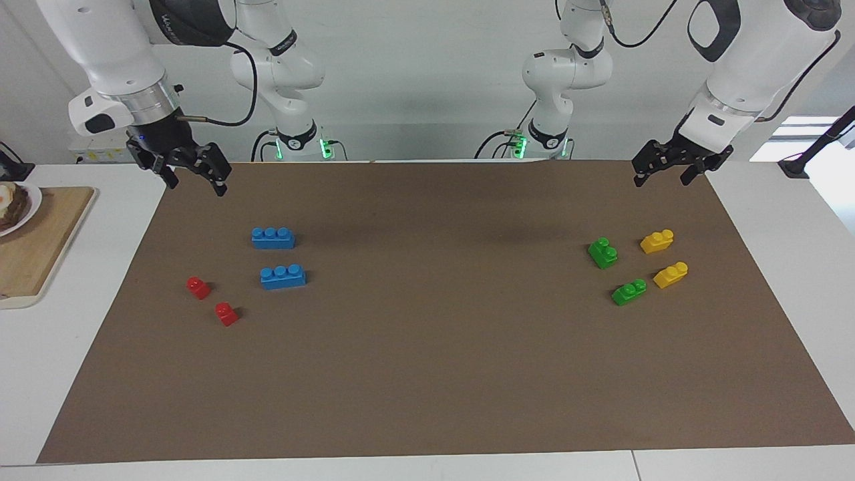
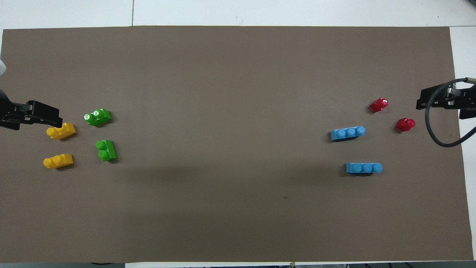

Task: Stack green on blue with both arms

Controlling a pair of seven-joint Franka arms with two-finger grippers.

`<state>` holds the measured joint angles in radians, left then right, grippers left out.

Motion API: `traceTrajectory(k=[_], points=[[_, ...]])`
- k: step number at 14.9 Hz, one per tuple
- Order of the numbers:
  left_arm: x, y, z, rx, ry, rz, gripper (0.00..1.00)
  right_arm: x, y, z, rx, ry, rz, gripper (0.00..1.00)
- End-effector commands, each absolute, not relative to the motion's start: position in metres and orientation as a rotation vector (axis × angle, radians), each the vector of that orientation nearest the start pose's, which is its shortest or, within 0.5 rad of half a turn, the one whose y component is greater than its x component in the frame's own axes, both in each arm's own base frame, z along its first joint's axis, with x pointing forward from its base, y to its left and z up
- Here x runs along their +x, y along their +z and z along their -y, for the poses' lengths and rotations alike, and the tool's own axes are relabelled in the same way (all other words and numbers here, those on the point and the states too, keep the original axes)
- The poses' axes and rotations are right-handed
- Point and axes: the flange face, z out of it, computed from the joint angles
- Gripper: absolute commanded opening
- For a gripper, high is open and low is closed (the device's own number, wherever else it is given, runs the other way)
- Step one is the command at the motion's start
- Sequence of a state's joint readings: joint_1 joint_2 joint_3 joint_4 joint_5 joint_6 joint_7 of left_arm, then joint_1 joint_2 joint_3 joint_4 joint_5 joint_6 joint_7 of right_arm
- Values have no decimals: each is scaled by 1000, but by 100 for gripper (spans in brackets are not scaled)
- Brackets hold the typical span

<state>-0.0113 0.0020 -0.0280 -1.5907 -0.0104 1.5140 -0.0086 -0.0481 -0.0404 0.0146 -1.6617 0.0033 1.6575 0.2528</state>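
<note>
Left hand [image 1: 671,174] and right hand [image 1: 194,175] spread, raised; yellow bricks [image 1: 657,241] beside green [image 1: 602,253], red [image 1: 198,287] beside blue [image 1: 273,237].

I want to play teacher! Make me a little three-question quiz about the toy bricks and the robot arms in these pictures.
1. How many green bricks, like this one and this one, are stacked on a blue brick right now?
2. True or false: the two red bricks lie toward the left arm's end of the table.
3. Which bricks lie beside the green ones: A) yellow bricks, B) red bricks, C) blue bricks?

Key:
1. None; all bricks lie apart on the brown mat.
2. False; they are at the right arm's end, by the blue bricks.
3. A.

The left gripper and right gripper both hang empty, jaws open.
</note>
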Motion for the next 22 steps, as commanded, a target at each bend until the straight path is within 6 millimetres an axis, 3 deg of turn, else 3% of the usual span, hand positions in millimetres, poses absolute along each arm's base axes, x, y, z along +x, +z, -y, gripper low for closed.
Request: traceTrajectory(k=[1,6,8,12,18,22], points=[[547,608,23,-3118,80,-19,100,550,588,23,-3073,-54,-649,100],[541,568,15,-3121,42,6,100,555,533,31,-2782,75,-1242,100],[541,550,3,-3120,30,40,100,563,515,35,-2649,134,-1459,100],[534,493,4,-3120,42,52,100,580,471,43,-2488,214,-1617,100],[517,415,5,-3118,17,177,100,587,408,41,-2325,291,-1729,100],[503,379,7,-3118,43,175,100,575,367,38,-2259,306,-1774,100]])
